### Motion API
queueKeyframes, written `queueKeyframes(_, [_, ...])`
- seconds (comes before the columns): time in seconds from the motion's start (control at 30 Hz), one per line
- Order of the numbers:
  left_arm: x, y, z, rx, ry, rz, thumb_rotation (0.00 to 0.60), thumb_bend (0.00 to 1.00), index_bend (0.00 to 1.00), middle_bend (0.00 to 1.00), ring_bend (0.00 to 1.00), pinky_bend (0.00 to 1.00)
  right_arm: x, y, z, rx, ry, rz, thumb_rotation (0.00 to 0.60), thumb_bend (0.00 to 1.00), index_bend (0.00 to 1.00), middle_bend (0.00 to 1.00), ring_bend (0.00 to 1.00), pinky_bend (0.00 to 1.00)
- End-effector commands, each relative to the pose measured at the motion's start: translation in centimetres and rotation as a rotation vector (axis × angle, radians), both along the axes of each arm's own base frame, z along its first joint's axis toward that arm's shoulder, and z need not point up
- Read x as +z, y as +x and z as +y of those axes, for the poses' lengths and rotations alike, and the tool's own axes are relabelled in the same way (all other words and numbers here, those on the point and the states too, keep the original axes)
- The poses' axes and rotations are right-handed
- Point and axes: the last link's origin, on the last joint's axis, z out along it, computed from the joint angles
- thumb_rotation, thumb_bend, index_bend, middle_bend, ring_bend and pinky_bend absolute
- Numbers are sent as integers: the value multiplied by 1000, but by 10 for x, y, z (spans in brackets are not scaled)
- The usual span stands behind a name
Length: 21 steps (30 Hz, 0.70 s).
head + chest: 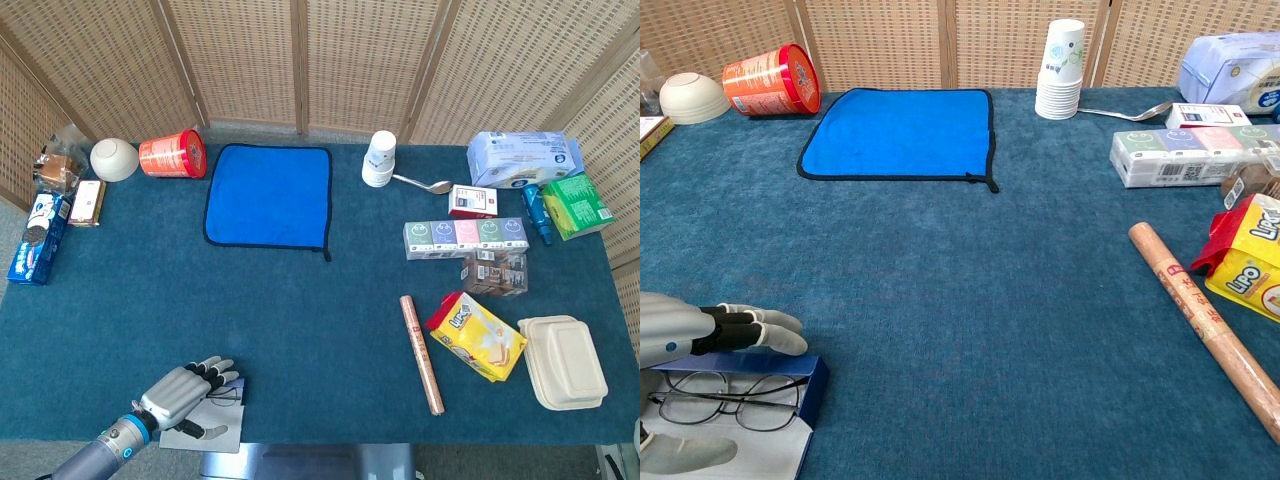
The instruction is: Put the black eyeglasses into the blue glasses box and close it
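The blue glasses box (812, 385) lies open at the near left edge of the table, its white lid (760, 455) folded toward me. The black eyeglasses (730, 405) lie inside it. My left hand (700, 330) hovers flat over the box with fingers stretched above its far wall, while the thumb rests on the lid, apart from the fingers. It grips nothing. The head view shows the same left hand (180, 392) over the box (215, 428) with the eyeglasses (226, 394) beside the fingertips. My right hand appears in neither view.
A blue cloth (268, 195) lies at the back centre, with a red can (172, 155) and white bowl (114, 158) to its left. Paper cups (379, 158), a brown roll (421, 353), a yellow snack bag (478, 335) and several boxes fill the right side.
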Motion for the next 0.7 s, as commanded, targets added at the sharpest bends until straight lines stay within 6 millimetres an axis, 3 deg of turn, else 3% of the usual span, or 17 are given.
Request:
queueKeyframes(0.03, [0,0,0,0,1,-1,203,212,87,34,0,197,0,0,0,1,0,0,417,433,149,291,230,237])
queueKeyframes(0.7, [3,-4,-10,17,6,-12,206,213,86,31,0,197,2,0,3,8,-1,-1,416,433,149,291,230,237])
